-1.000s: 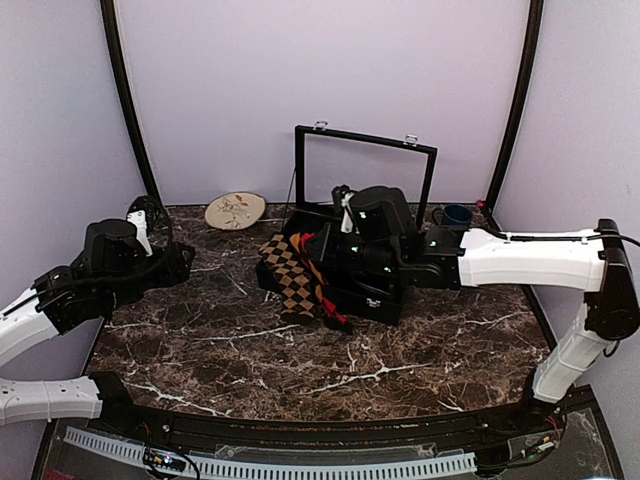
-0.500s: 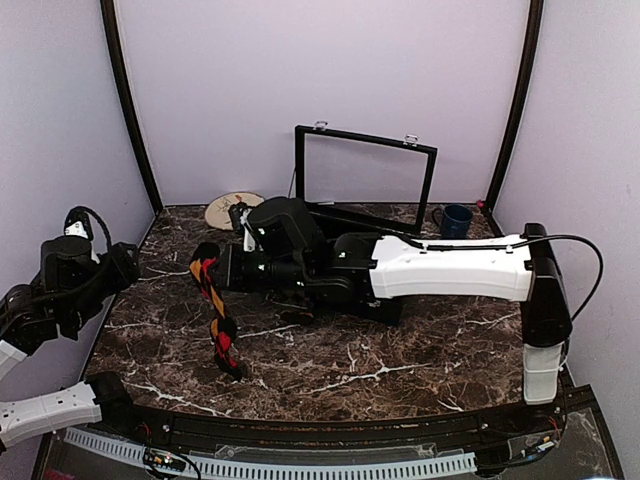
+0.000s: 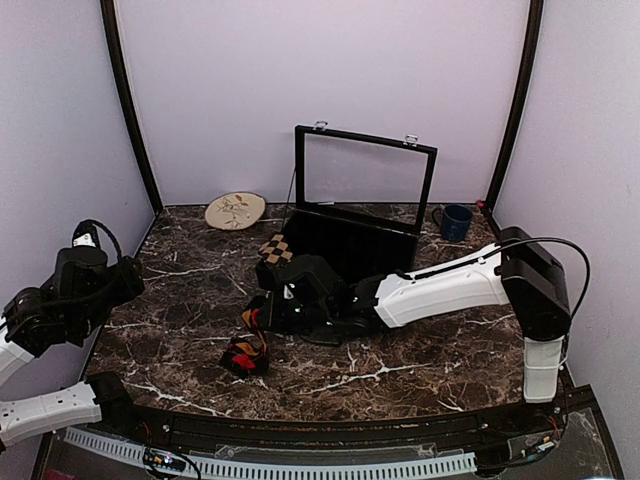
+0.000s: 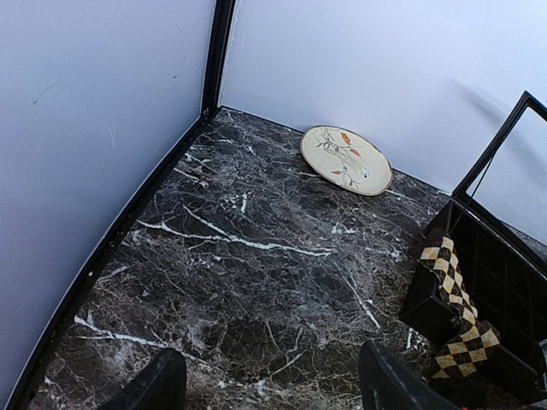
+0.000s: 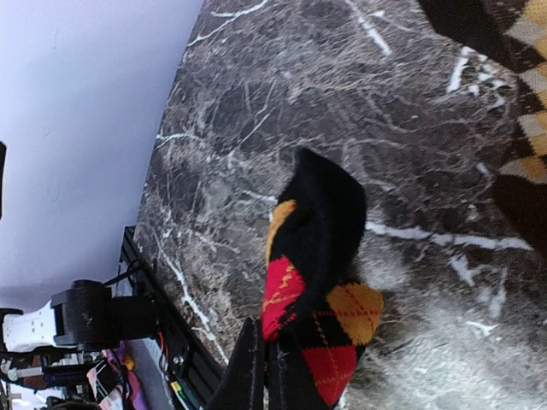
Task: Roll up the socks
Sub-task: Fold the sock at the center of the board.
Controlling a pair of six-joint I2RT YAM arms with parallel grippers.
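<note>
The red, orange and black sock (image 3: 245,352) lies bunched on the marble near the front centre. My right gripper (image 3: 258,326) is shut on its upper end. In the right wrist view the two fingers (image 5: 248,367) press together on the red diamond fabric of the red sock (image 5: 316,256), with the right gripper (image 5: 267,339) low in frame. The tan-brown and black sock (image 3: 276,248) hangs over the front-left corner of the black case (image 3: 350,245); the left wrist view also shows this tan sock (image 4: 453,286). My left gripper (image 4: 273,393) hangs open over bare marble at the far left (image 3: 128,283).
The case's glass lid (image 3: 365,180) stands upright at the back. A painted plate (image 3: 235,210) leans in the back-left corner, and a dark blue mug (image 3: 456,220) sits at the back right. Walls close in on three sides, with a black rail along the near edge.
My right arm swung left from the case with the red sock, then lowered it, so it now bunches on the marble. The left arm drew back to the left, still open.
</note>
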